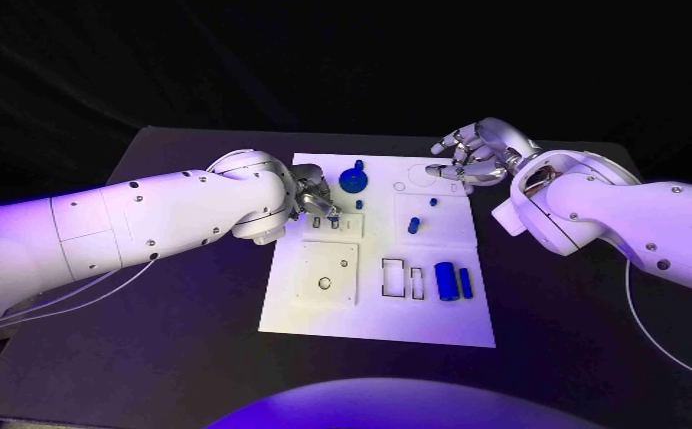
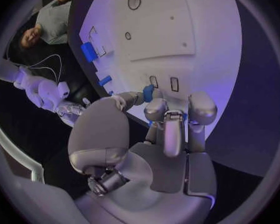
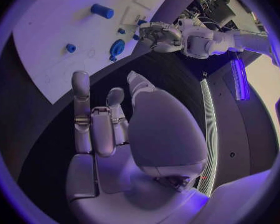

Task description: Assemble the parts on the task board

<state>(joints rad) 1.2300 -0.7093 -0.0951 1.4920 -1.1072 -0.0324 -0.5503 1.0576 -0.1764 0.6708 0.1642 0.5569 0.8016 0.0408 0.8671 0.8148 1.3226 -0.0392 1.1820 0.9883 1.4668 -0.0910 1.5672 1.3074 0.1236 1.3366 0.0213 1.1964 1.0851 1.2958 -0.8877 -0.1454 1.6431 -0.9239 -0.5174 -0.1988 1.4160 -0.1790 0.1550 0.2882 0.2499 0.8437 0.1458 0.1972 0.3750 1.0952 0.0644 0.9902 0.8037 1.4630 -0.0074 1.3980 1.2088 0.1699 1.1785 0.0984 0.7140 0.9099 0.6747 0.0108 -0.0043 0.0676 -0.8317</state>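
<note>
The task board (image 1: 378,299) lies mid-surface, with blue parts (image 1: 447,280) seen along its right side and far end. A small blue part (image 2: 148,93) is pinched at the board's left edge by the left hand (image 1: 315,200). The right hand (image 1: 473,152) is held over the far right corner, fingers (image 3: 81,102) loosely curled, grasping nothing.

Blue parts (image 1: 447,280) on white task board (image 1: 433,324), black table (image 1: 173,349).

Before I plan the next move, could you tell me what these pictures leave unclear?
- Head view: the left hand covers the task board beneath it; whether it holds a part cannot be told.
- Left wrist view: a small blue part sits half hidden behind the fingertips; contact is unclear.
- Head view: the right hand curls at the board's far corner; anything inside is hidden.
</note>
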